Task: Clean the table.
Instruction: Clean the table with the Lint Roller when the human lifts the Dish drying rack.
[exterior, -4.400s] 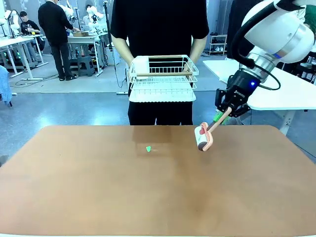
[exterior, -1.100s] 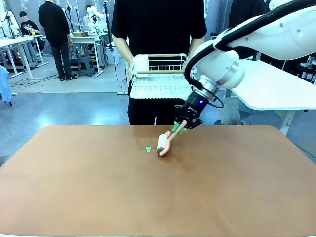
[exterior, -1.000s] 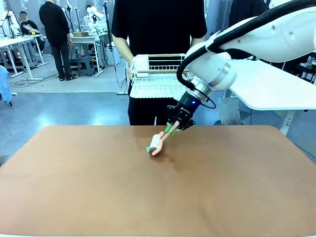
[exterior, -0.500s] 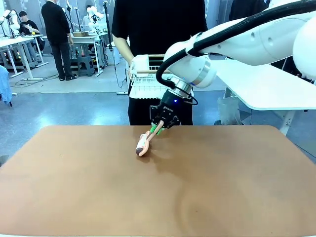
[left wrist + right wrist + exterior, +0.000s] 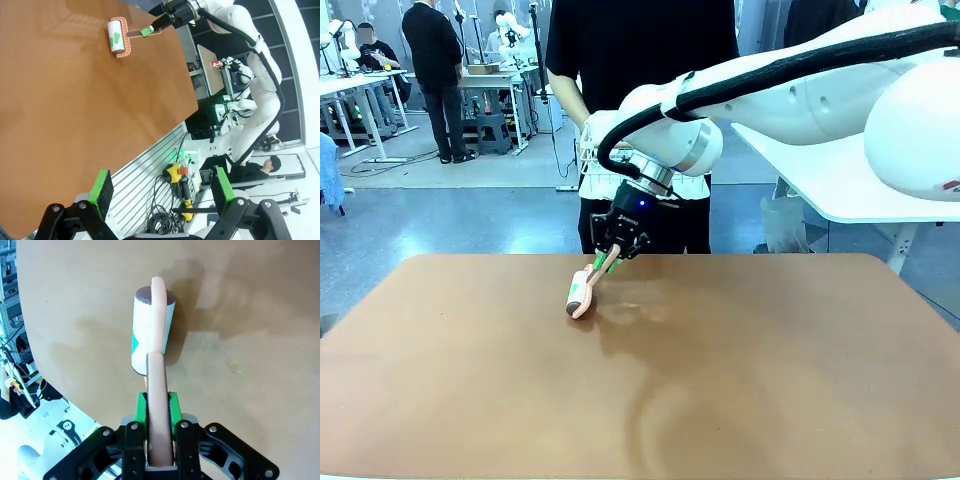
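**Right pincer clamped on the roller handle, green scrap now on the roll**

The right gripper (image 5: 602, 263) is closed tight on the salmon-pink plastic handle of a lint roller with a white sticky roll (image 5: 580, 297). In the right wrist view the two green pads press the handle from both sides, and the right gripper (image 5: 158, 405) touches nothing else. The roll rests on the large table with the matte reddish-brown top (image 5: 740, 390), toward its 12 o'clock edge and a little to the 11 o'clock side of the middle. The gripper stands at 1 o'clock from the roll. A small green scrap (image 5: 135, 344) sticks on the white roll.

The left gripper (image 5: 161, 184) has its fingers wide apart, with nothing between them.

A person in a black top (image 5: 640, 50) stands at the 12 o'clock side.

Four seconds ago the roller was near the 1 o'clock part of the table and the scrap lay on the table top. Since then the roller has travelled toward 9 o'clock, past that spot.
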{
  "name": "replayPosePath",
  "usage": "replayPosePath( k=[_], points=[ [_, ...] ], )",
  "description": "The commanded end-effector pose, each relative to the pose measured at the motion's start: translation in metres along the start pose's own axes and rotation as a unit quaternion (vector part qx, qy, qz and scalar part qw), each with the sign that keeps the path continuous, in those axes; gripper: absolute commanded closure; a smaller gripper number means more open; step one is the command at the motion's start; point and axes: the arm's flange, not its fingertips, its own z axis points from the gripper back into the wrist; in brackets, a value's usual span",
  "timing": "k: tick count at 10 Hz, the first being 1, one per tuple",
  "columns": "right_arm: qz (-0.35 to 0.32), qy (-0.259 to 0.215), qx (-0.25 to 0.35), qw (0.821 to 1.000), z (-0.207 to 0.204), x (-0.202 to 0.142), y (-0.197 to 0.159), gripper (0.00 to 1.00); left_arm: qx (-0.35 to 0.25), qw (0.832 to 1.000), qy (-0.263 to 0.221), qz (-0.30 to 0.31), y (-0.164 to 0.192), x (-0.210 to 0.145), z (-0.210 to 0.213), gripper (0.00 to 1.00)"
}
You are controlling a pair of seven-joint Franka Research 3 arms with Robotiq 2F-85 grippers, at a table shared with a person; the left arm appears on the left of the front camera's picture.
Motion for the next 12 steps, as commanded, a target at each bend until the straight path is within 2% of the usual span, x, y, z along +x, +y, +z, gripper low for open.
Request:
replayPosePath(
  k=[1,5,9,12],
  points=[
    [0.013,0.07,-0.053,0.996,-0.038,-0.013,0.0,0.79,-0.009,1.0,-0.007,-0.014,-0.001,-0.003,0.002,0.0],
    [0.034,0.029,-0.039,0.998,0.004,-0.027,0.012,0.79,-0.009,1.0,-0.007,-0.014,-0.001,-0.003,0.002,0.0],
    [0.051,-0.022,-0.012,0.998,0.089,-0.06,0.014,0.79,-0.009,1.0,-0.007,-0.014,-0.001,-0.003,0.002,0.0],
    [0.032,-0.02,-0.072,0.997,0.134,-0.1,-0.016,0.79,-0.009,1.0,-0.007,-0.014,-0.001,-0.003,0.002,0.0]
  ],
)
